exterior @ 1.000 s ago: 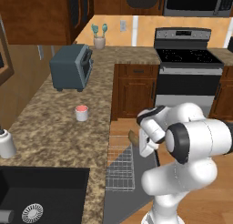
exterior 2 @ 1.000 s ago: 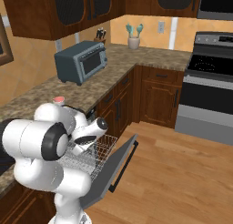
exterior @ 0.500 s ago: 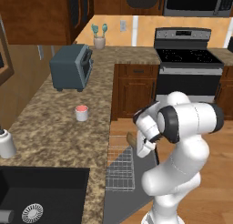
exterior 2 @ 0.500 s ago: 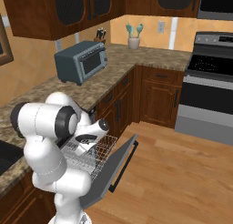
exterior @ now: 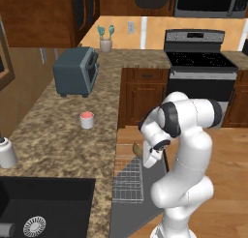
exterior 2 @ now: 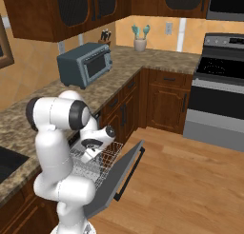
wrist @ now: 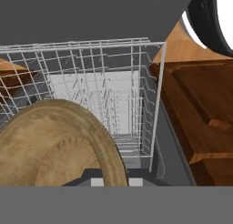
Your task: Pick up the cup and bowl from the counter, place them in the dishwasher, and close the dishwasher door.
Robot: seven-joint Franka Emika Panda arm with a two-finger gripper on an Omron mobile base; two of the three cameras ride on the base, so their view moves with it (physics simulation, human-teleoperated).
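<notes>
One bowl (wrist: 54,143) clamped in tool (wrist: 102,175), above dishwasher (wrist: 104,95) rack

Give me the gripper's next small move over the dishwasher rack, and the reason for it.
Probably lower a little further, then open. The gripper is shut on the bowl, which hangs above the wire rack of the dishwasher. The cup stands on the counter.

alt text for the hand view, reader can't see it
A tan-brown bowl, held on edge in the shut gripper, hangs over the pale wire rack of the open dishwasher. Reddish-brown cabinet fronts run along the right.
</notes>
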